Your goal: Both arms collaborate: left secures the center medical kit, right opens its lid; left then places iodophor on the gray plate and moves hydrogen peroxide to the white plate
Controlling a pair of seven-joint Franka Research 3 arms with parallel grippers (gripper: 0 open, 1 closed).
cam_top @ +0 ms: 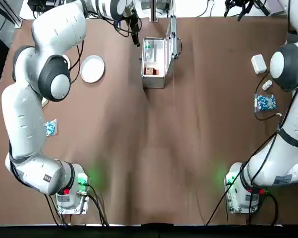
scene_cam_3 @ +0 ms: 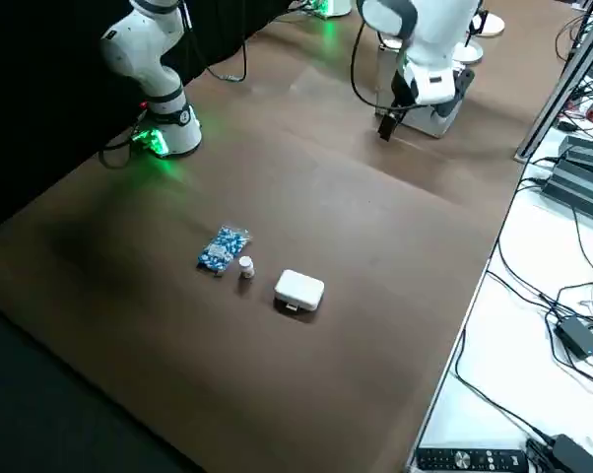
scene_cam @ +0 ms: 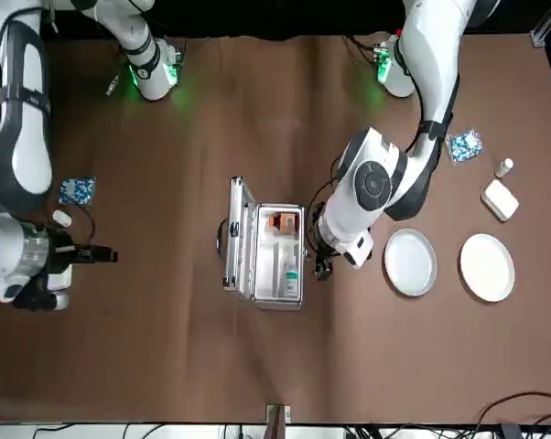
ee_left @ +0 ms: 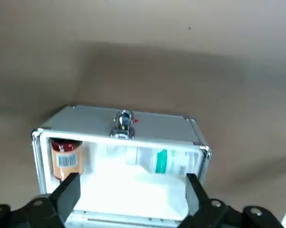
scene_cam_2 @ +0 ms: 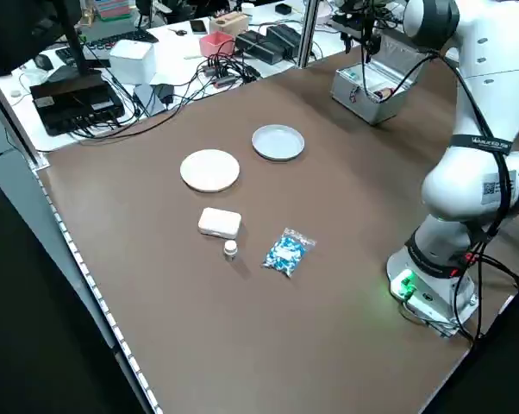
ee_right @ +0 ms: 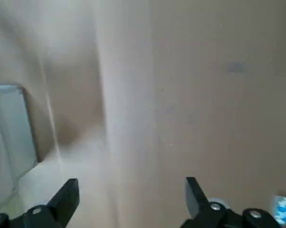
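The silver medical kit stands at the table's middle far side with its lid raised upright. Inside lie a brown iodophor bottle and a white, green-labelled hydrogen peroxide bottle. My left gripper is open, hovering beside the kit's open side and holding nothing. The gray plate and white plate sit to the robot's left of the kit. My right gripper is open and empty, well off to the kit's right.
A white box, a small white bottle and a blue packet lie on the right side. Another blue packet lies on the left. A white box sits on the near side of the white plate.
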